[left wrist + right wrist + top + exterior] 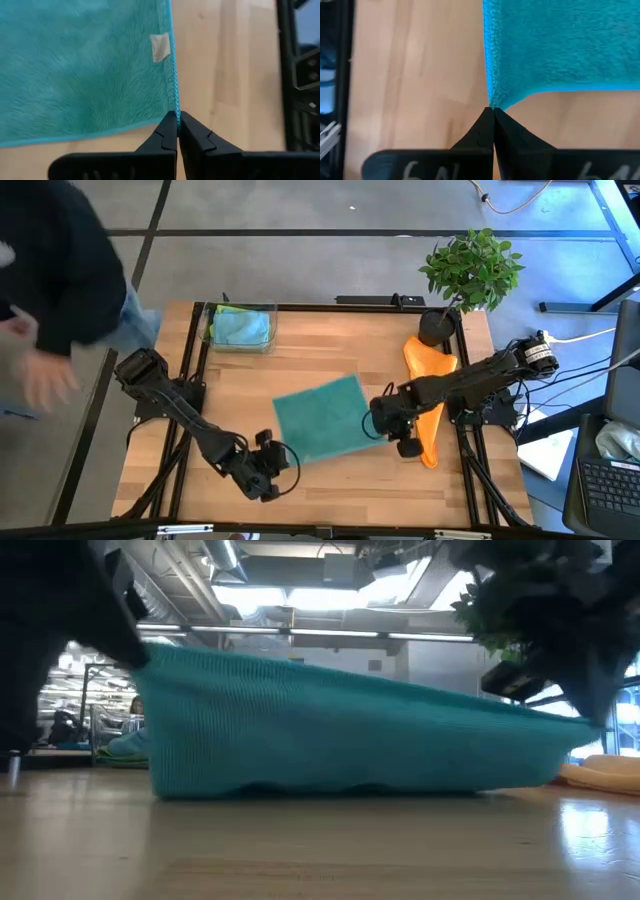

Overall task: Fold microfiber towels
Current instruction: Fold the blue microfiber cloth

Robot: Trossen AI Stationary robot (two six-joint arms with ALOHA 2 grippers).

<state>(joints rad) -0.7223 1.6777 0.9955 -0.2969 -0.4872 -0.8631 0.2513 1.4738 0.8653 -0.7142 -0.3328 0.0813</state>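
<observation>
A teal microfiber towel [325, 420] lies spread at the table's middle, its far part on the wood and its near edge raised [340, 690]. My left gripper [272, 470] is shut on the towel's near left corner. My right gripper [388, 430] is shut on its near right corner. An orange towel [430, 390] lies crumpled along the right side. Light blue and lime green towels [240, 328] sit in a clear bin [270, 340] at the far left. My left gripper pinches the teal towel's near left corner [175, 111] between its two fingertips, slanting down from the near left side. That corner is off the table and the edge runs up to it. My right gripper pinches the near right corner [492, 102] between its fingertips, slanting down from the right side. The corner is lifted, and the near edge spans between the two grippers with little sag.
A potted plant [470, 270] stands at the far right corner, beside the orange towel. A person in dark clothes [50, 270] stands past the table's left far corner. Bare wood [350, 490] shows along the near edge.
</observation>
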